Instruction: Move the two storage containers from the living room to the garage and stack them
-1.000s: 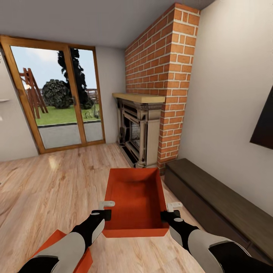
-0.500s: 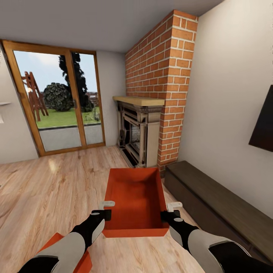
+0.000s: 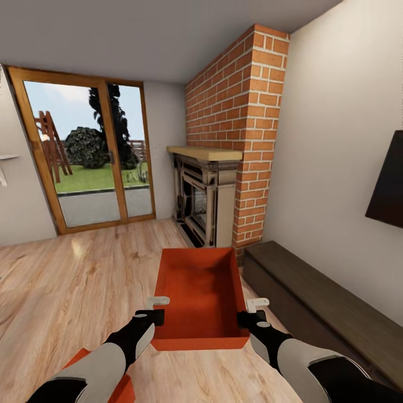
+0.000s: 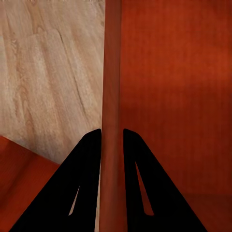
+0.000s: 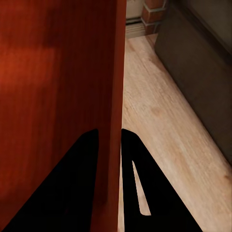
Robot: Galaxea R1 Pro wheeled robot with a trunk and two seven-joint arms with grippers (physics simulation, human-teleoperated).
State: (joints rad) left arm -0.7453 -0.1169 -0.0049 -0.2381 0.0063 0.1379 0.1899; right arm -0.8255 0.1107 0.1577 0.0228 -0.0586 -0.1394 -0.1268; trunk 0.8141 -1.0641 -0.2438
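The living room (image 3: 84, 268) is a light wood-plank space. Glass doors (image 3: 89, 157) stand far left, a brick fireplace (image 3: 224, 168) far centre, and a dark low bench (image 3: 313, 302) runs along the right wall.

Storage containers: two are counted.

1. The carried container (image 3: 201, 291) is held off the planks, centred just in front of the robot, open side up and empty. Its long axis points away from the robot, toward the fireplace.
2. The second container (image 3: 120, 386) lies on the planks near left, beneath the left forearm. One corner of it is visible.

Grippers: two are counted, each pinching one long wall of the carried container at its near end.

- Left gripper (image 4: 112, 133): the jaws straddle the left wall, one inside and one outside, pressed against it.
- Right gripper (image 5: 109, 131): the same hold on the right wall.

Handling, judged from appearance: the bin looks like thin, rigid moulded plastic, light when empty. The walls are smooth and taper slightly, so a pinch may slip upward off the rim. Both holds sit at the near end, so the far end overhangs and may tend to dip. Keep the squeeze even and the two arms level during travel to the garage.
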